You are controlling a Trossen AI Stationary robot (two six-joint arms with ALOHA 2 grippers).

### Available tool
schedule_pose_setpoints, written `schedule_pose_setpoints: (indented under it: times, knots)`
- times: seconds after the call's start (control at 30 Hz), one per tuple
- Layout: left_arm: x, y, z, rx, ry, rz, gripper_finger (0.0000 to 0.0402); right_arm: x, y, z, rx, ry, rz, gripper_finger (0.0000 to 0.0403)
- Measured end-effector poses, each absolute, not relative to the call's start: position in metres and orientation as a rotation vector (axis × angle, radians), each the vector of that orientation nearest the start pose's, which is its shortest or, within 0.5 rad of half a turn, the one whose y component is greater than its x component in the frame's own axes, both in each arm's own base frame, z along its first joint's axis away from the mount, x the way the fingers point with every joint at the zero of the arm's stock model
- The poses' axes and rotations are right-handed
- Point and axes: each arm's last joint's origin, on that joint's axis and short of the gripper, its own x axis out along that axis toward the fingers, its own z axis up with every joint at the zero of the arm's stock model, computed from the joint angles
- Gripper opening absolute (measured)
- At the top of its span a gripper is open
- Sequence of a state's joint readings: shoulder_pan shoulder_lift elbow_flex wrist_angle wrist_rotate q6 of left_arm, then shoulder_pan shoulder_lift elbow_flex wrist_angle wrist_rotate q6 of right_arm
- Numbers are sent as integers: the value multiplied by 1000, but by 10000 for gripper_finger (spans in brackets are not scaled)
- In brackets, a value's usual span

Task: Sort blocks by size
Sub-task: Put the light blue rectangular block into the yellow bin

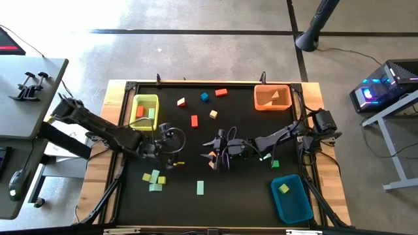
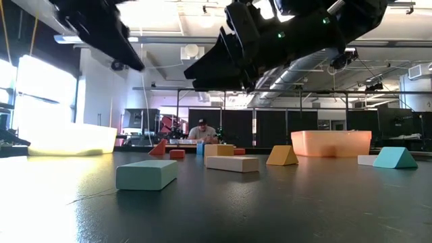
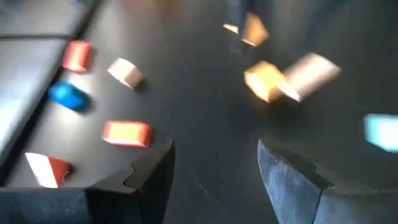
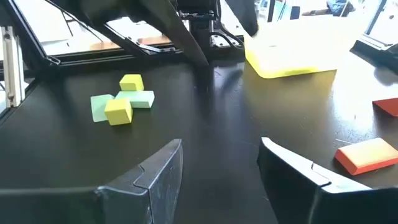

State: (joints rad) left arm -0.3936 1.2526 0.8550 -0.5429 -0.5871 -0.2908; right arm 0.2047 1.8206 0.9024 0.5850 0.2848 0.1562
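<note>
Small wooden blocks lie scattered on the black mat: a red bar [image 1: 194,121], a tan cube [image 1: 213,114], a mint bar [image 1: 200,188] and a cluster of yellow and mint blocks [image 1: 154,178], which is also in the right wrist view [image 4: 121,102]. An orange wedge [image 1: 211,156] rests flat beneath my right gripper. My left gripper [image 1: 175,140] hangs above the mat left of centre, open and empty [image 3: 214,168]. My right gripper [image 1: 212,147] hangs at the centre, facing it, open and empty [image 4: 221,168].
A yellow bin [image 1: 145,111] holding blocks stands at the far left. An orange bin [image 1: 272,96] is at the far right, and a blue bin [image 1: 291,198] with a yellow block is at the near right. A person sits far behind the table [image 2: 200,130].
</note>
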Motion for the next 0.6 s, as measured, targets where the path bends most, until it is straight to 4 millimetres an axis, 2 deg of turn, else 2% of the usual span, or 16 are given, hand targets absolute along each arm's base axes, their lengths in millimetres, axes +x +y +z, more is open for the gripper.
schedule_pose_setpoints:
  times: [0.07, 0.17, 0.27, 0.47, 0.6]
  knots:
    - [222, -83, 250, 101, 846, 181, 215, 366, 68, 169, 73, 321, -104, 201]
    - [213, -94, 252, -44, 920, 28, 215, 365, 68, 169, 70, 328, -105, 201]
    - [202, -108, 248, -173, 1008, -5, 215, 365, 68, 169, 50, 329, -101, 201]
    - [176, -134, 234, -355, 1167, 164, 215, 365, 68, 169, 36, 330, -99, 201]
    - [164, -137, 219, -487, 1165, 361, 215, 365, 68, 169, 19, 331, -96, 201]
